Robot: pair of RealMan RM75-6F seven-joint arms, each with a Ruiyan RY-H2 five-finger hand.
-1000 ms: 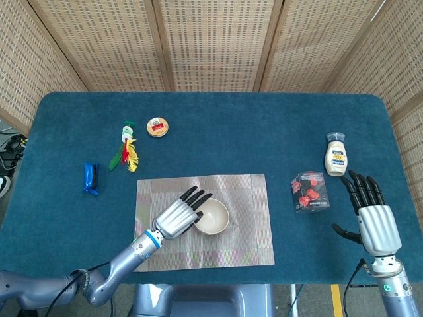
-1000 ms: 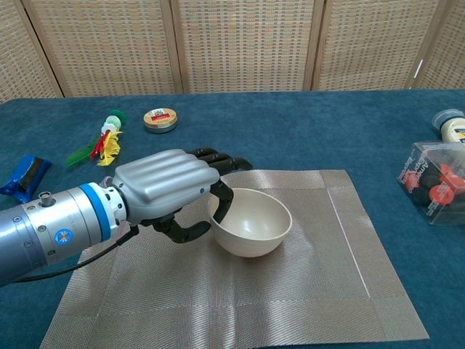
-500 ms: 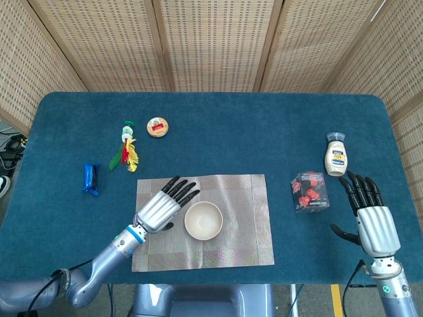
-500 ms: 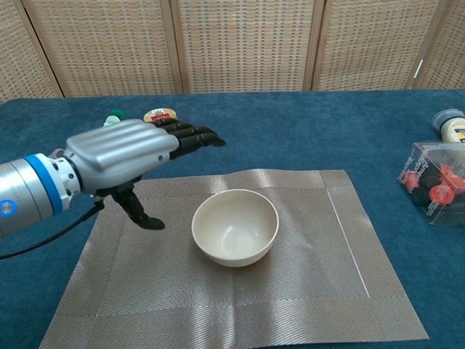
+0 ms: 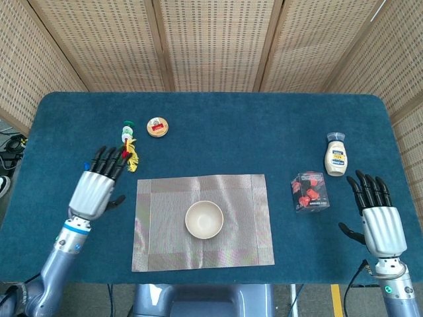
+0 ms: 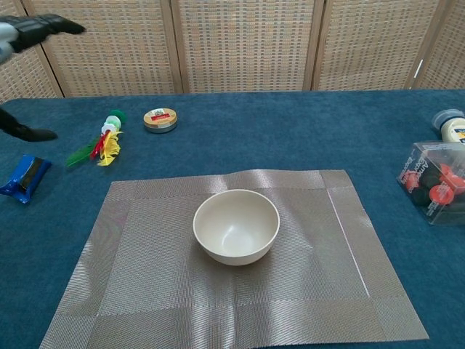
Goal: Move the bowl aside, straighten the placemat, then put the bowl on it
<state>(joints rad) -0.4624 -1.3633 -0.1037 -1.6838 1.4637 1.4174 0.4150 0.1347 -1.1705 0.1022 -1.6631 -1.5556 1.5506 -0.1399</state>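
My left hand (image 5: 96,189) is hovering over the left side of the table (image 5: 251,132), fingers spread out flat, holding nothing, well apart from the mat (image 5: 158,257). In the chest view only its dark fingertips (image 6: 43,25) are poking in at the top left corner. My right hand (image 5: 380,224) is sitting near the table's right front edge, fingers also spread and gripping nothing.

The bowl (image 5: 203,220) is sitting upright on the mat, roughly in the middle of it, nothing touching it. The mat is lying flat with its edges looking pretty much square to the table's front edge.

Other stuff lying around: a blue wrapper (image 6: 24,177) mostly hidden beneath my left hand, a feathered toy (image 5: 127,146) near it, and a round tin (image 5: 157,127) a bit further back. On the right a clear box (image 5: 309,192) with red bits inside is standing between the mat and my right hand, with a small bottle (image 5: 336,156) just behind it.
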